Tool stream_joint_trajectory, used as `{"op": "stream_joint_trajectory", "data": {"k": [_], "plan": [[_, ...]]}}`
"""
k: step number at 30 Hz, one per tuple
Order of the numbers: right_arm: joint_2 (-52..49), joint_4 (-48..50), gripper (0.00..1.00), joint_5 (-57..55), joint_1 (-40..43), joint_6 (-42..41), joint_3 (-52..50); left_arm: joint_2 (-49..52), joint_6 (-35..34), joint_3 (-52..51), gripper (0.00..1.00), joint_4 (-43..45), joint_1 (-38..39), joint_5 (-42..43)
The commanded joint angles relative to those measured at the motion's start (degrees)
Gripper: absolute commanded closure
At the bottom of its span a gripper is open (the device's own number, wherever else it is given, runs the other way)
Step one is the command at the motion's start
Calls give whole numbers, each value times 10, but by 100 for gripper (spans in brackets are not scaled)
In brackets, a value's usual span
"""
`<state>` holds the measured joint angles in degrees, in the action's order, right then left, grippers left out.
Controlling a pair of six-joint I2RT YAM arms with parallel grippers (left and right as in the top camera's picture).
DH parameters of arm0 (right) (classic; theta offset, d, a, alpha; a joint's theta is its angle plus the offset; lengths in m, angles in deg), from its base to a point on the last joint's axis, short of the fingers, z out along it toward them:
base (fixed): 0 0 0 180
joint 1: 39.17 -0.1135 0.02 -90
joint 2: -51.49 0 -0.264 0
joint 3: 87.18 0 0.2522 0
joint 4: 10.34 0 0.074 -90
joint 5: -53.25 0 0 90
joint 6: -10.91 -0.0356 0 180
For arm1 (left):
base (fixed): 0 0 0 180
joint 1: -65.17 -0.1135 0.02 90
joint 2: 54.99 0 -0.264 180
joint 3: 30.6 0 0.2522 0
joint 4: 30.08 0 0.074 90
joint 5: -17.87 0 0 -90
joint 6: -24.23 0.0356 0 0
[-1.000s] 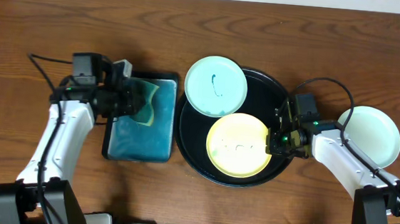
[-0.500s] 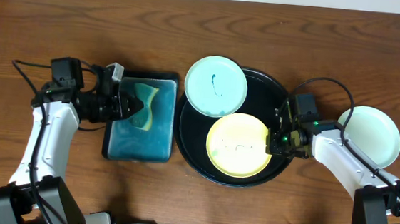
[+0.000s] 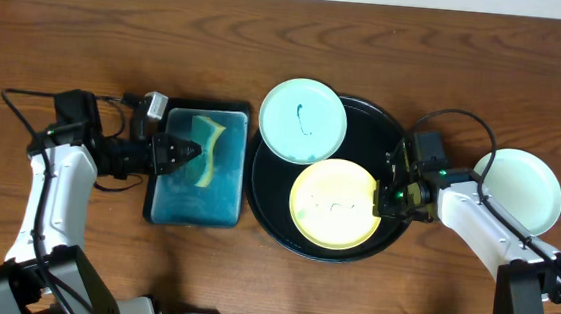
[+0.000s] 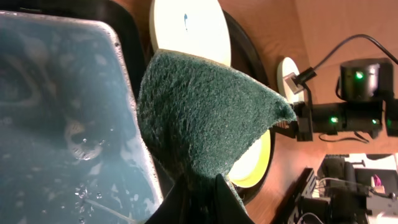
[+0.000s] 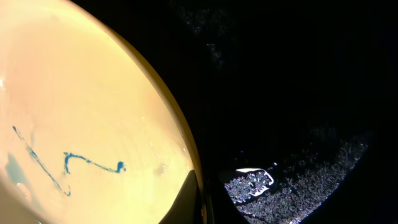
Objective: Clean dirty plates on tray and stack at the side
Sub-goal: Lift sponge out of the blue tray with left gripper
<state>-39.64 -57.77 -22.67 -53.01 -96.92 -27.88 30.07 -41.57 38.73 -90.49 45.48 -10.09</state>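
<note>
Left claw (image 3: 186, 153) clamps the wet green scouring pad (image 4: 205, 118) over the water basin (image 3: 171, 204). Right claw (image 3: 386, 197) pinches the yellow plate (image 3: 332, 203) rim, likely steadying it in the tray (image 3: 368, 124) for scrubbing.

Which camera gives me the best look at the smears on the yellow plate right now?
Right wrist: the yellow plate fills its left half, teal squiggles sharp. Overhead shows the whole plate, marks faint. Left wrist shows just a sliver behind the scouring pad.

Left arm (image 3: 56, 175) reaching inward, left pincer (image 3: 192, 151) clamped tight. Right arm (image 3: 476, 219) reaching inward, right pincer (image 3: 386, 197) closed.
</note>
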Motion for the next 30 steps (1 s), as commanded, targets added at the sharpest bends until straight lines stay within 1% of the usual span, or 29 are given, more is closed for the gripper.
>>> {"op": "stream_joint_trajectory", "data": {"k": [1, 5, 16, 22, 30], "plan": [[-4, -1, 99, -5, -6, -10, -3, -9, 72, -2, 92, -21, -9, 43], [-4, -1, 99, -5, -6, -10, -3, -9, 116, -2, 93, -48, -10, 59], [-4, -2, 99, -5, -6, -10, -3, -9, 172, -2, 93, -83, -13, 81], [-4, -2, 99, -5, -6, -10, -3, -9, 225, -2, 93, -119, -13, 97], [-4, -2, 99, -5, -6, -10, -3, -9, 227, -2, 93, -121, -13, 126]]}}
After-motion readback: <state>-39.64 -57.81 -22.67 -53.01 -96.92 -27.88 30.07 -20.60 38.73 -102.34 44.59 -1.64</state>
